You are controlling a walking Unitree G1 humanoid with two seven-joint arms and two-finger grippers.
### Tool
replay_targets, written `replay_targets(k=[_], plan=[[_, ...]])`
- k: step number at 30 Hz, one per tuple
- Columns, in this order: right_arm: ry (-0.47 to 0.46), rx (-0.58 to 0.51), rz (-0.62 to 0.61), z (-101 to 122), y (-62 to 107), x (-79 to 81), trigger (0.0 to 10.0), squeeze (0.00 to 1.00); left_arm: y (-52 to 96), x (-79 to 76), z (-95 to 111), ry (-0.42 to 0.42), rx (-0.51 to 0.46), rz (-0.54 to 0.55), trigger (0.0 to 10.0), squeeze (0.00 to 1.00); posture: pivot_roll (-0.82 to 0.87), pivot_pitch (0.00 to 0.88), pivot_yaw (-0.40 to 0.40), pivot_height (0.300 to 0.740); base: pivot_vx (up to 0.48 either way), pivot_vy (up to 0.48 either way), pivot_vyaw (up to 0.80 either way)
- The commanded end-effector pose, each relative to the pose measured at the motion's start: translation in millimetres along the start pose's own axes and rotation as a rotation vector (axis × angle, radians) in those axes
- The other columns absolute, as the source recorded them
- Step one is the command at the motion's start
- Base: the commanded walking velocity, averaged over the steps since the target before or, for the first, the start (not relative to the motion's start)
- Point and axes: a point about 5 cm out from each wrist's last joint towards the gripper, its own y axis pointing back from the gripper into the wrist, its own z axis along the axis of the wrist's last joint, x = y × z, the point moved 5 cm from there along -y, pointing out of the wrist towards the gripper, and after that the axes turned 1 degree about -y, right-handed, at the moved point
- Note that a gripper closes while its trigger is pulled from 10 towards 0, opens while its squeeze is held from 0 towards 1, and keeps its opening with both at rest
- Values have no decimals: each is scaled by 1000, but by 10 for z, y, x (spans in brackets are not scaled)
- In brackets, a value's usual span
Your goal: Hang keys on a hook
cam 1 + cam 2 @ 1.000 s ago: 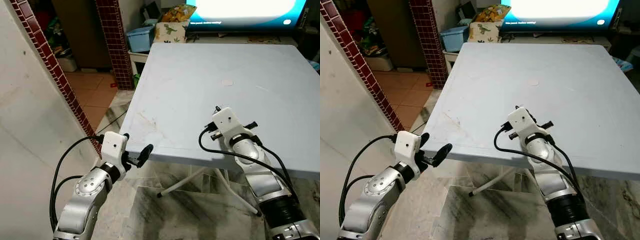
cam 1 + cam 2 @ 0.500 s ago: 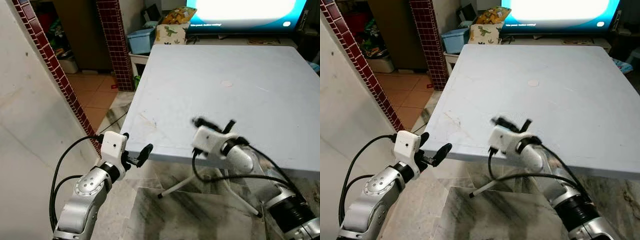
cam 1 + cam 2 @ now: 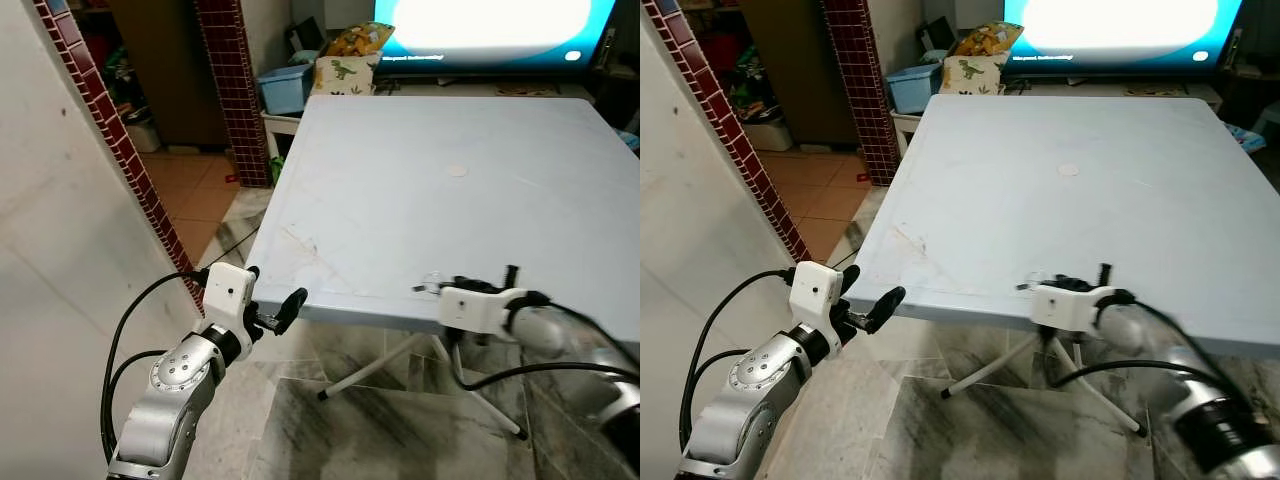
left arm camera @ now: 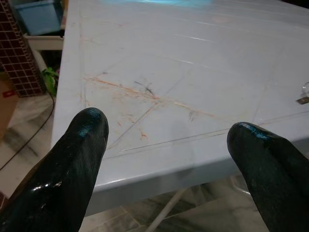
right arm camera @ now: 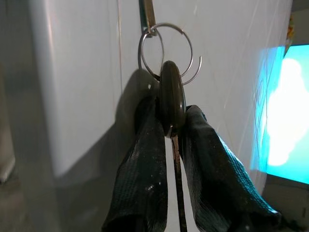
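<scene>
My right gripper (image 5: pixel 171 118) is shut on the dark head of a key (image 5: pixel 172 94). A silver ring (image 5: pixel 166 24) with another piece on it stands beyond the fingertips. In the eye views that gripper (image 3: pixel 428 287) is held level at the front edge of the pale blue table (image 3: pixel 420 150), and the arm behind it is blurred. My left gripper (image 3: pixel 272 290) hangs open just off the table's front left corner. Nothing lies between its fingers (image 4: pixel 72 164), which face the scratched tabletop.
A pale wall (image 3: pixel 60 250) edged with red tiles stands close on my left. A red-tiled pillar (image 3: pixel 230 80) and a blue bin (image 3: pixel 285 85) are beyond the table's left side. A bright screen (image 3: pixel 490 25) is behind it, and folding legs (image 3: pixel 370 365) are under it.
My right arm has swung down from above the tabletop to the table's front edge, now pointing left with the keys. The left arm has stayed put.
</scene>
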Motion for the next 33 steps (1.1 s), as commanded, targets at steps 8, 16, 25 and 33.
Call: replay_targets(k=[8,16,25,33], plan=[[12,-41,-401,141,77,-681,10000,0,-13,9,33,-14,-12,-4,10000,0,-50,14,112,740,0,0,0],[-403,-290,-631,531,217,-924,10000,0,-22,89,161,-29,-72,48,10000,0,-43,16,112,740,0,0,0],[-342,-377,-652,827,185,-871,10000,0,-31,120,193,-44,-87,68,10000,0,-41,15,115,740,0,0,0],[-228,-410,-652,924,190,-899,10000,0,-36,114,181,-46,-89,73,10000,0,-41,15,115,740,0,0,0]])
